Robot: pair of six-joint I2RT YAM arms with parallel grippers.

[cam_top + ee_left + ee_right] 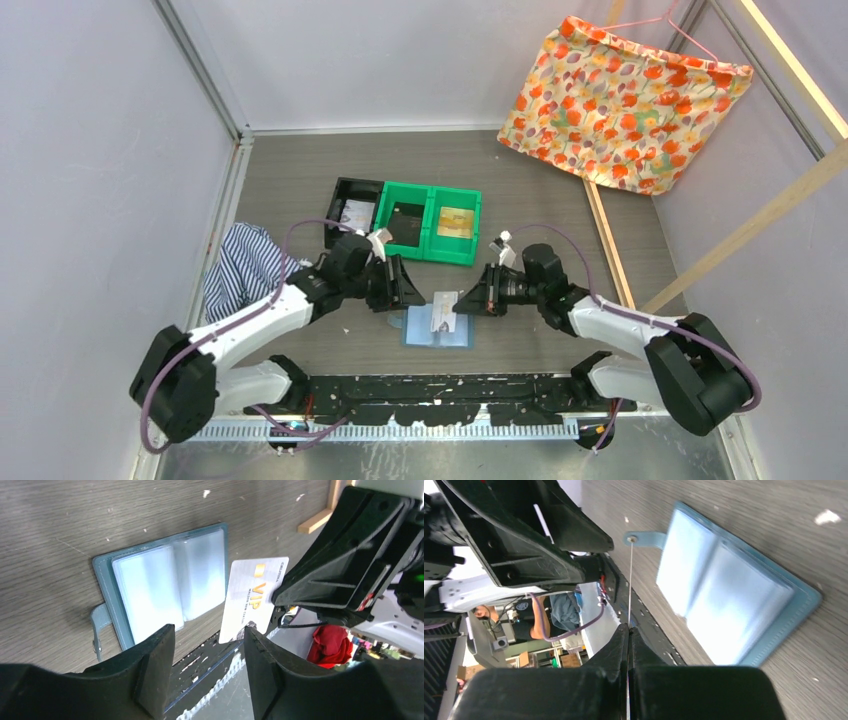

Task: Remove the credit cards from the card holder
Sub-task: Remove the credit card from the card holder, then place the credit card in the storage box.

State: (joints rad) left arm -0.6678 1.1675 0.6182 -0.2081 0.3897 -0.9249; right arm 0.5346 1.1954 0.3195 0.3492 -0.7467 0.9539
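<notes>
Where the grey wood-grain table (300,180) meets its white enclosure walls (400,60), a floral cloth (620,100) hangs on a pink hanger (690,40) in the far right corner, with bare wooden slats (740,240) beside it. A striped cloth (240,265) lies crumpled at the left edge. Near the middle stand a black bin (345,185) and two joined green bins (430,190) (the right-hand one has something flat and tan in it). Just in front of them the card holder (420,335) lies open and flat on the table, pale clear sleeves up, its closing tab sticking out to one side.

Both arms reach inward and low, so that the grippers face each other over the holder. The right gripper (629,630) is clamped tight on one edge of a whitish credit card (252,597) marked VIP in gold, holding it off the table close by the holder. The left gripper (209,632) has its fingers spread apart and pinches nothing. The card's lower corner shows between them; whether it touches one I cannot tell.
</notes>
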